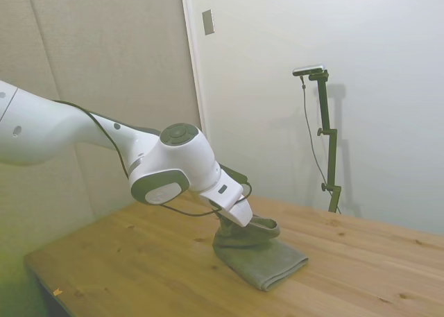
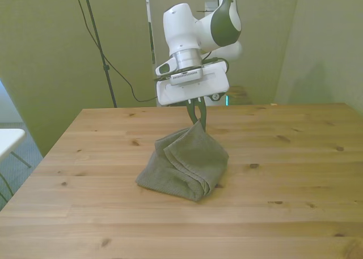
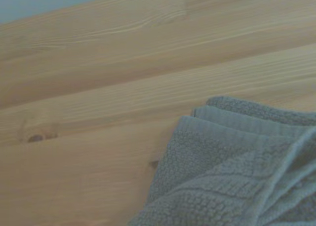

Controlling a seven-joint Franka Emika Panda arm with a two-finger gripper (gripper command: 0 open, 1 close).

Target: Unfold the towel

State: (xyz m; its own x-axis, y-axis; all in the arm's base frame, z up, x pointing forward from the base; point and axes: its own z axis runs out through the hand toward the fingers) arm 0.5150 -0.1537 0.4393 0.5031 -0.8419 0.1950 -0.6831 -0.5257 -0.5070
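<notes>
The grey-olive towel (image 2: 184, 162) lies folded near the middle of the wooden table (image 2: 295, 157), with one corner pulled up into a peak. My gripper (image 2: 198, 120) is shut on that raised corner, just above the table. The lifted layer hangs in soft folds down to the rest of the cloth, which stays flat on the wood. From the side, the towel (image 1: 262, 256) spreads out below the wrist housing, and the gripper (image 1: 234, 227) is in plain sight. The wrist view shows the towel's (image 3: 232, 171) stacked layers and edges up close.
Bare wood surrounds the towel on every side. The table's near edge (image 2: 181, 254) is out of frame in the front view. A white object (image 2: 8, 139) sits off the table at the front view's left.
</notes>
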